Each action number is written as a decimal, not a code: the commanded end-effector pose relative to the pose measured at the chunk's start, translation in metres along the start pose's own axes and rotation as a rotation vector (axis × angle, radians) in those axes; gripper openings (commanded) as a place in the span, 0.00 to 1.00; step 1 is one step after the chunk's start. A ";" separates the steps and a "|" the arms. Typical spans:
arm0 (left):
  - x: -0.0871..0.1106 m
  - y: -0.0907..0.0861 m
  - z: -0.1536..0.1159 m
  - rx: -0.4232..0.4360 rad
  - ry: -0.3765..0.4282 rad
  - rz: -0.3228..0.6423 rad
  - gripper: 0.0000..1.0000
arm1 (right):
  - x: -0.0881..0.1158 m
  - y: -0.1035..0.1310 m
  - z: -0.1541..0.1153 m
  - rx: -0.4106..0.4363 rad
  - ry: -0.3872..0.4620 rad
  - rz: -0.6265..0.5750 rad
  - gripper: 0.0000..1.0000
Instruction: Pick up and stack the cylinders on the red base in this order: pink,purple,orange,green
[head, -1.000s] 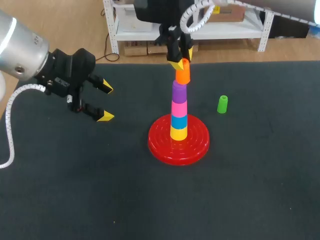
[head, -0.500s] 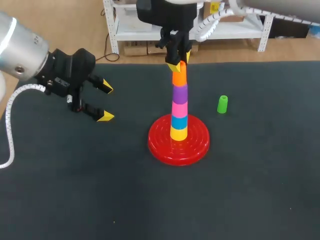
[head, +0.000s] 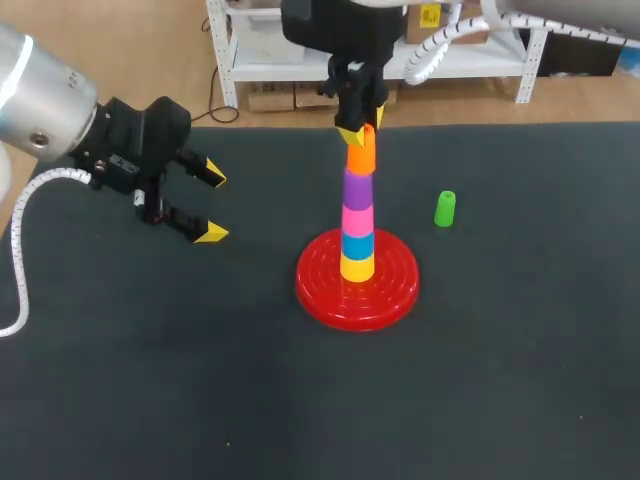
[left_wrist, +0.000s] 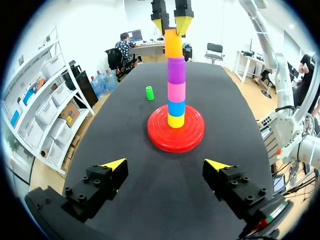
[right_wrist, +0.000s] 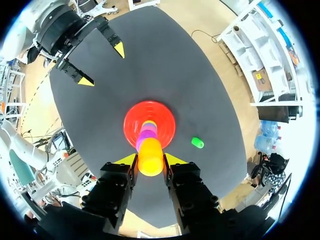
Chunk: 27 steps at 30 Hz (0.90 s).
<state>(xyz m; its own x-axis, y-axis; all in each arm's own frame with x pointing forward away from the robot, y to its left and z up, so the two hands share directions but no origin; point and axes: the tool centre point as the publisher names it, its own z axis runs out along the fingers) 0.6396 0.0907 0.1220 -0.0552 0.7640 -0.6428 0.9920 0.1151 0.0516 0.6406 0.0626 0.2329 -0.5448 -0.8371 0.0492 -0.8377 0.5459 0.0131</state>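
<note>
Right gripper, top centre, clamps the orange atop purple; seat it square, then release gently; left gripper gapes wide.

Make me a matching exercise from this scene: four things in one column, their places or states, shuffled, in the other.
Things:
1. orange cylinder
2. green cylinder
3. yellow cylinder
4. left gripper

Places or states:
A. open, holding nothing, apart from the stack
B. top of the stack, between the right gripper fingers
C. alone on the table, off the red base
D. bottom of the stack, on the red base

Pairs: 1-B, 2-C, 3-D, 4-A
</note>
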 end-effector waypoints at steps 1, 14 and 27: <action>0.001 -0.001 0.000 -0.002 -0.001 0.001 1.00 | -0.001 0.002 0.002 -0.005 -0.001 -0.005 0.00; 0.001 -0.001 0.000 -0.002 -0.001 0.001 1.00 | -0.001 0.000 0.011 -0.007 0.013 0.010 0.00; 0.001 -0.001 0.000 -0.002 -0.001 0.001 1.00 | -0.005 -0.005 0.009 -0.027 -0.013 0.008 0.08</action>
<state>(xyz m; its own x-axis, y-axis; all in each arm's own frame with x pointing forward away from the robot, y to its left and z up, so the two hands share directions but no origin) 0.6397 0.0907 0.1220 -0.0552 0.7640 -0.6428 0.9920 0.1151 0.0516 0.6491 0.0676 0.2229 -0.5509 -0.8327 0.0550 -0.8319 0.5532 0.0435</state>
